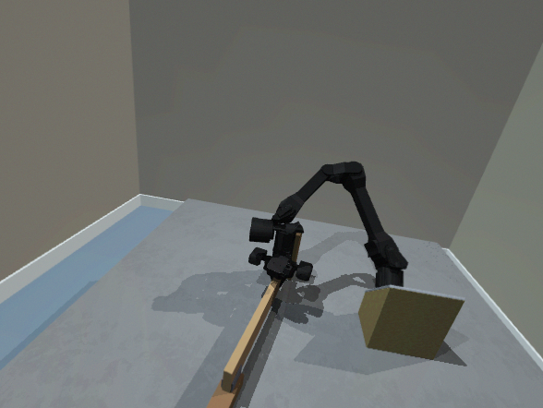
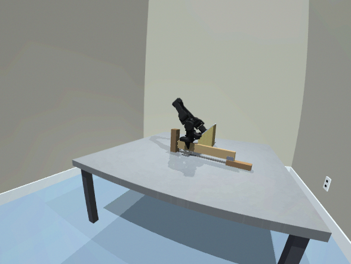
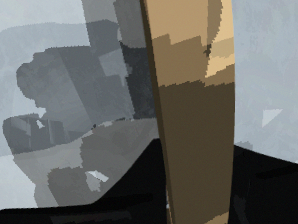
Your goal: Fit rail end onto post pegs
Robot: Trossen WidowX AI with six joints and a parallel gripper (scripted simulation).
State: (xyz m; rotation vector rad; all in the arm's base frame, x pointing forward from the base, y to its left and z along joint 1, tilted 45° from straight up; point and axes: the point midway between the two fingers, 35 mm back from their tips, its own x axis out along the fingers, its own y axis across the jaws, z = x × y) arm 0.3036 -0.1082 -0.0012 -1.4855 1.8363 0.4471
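Observation:
The long wooden rail (image 1: 253, 330) (image 2: 215, 150) (image 3: 192, 60) stands on edge above the table and looks about level. Its far end sits at the grey bracket (image 2: 230, 158) on the low footboard block (image 1: 223, 398) (image 2: 239, 165). Its near end is right at the upright post (image 1: 296, 249) (image 2: 175, 140); no gap shows in the exterior view, but full contact cannot be told. The pegs and holes are hidden. My gripper (image 1: 278, 278) (image 2: 187, 146) (image 3: 176, 143) points down and is shut on the rail a little behind that end, one finger on each side.
A yellowish angled panel (image 1: 413, 323) (image 2: 208, 138) stands beside the arm's base, to the right of the rail in the top view. The grey table (image 1: 115, 332) (image 2: 143, 170) carries everything, with arm shadows beside the rail.

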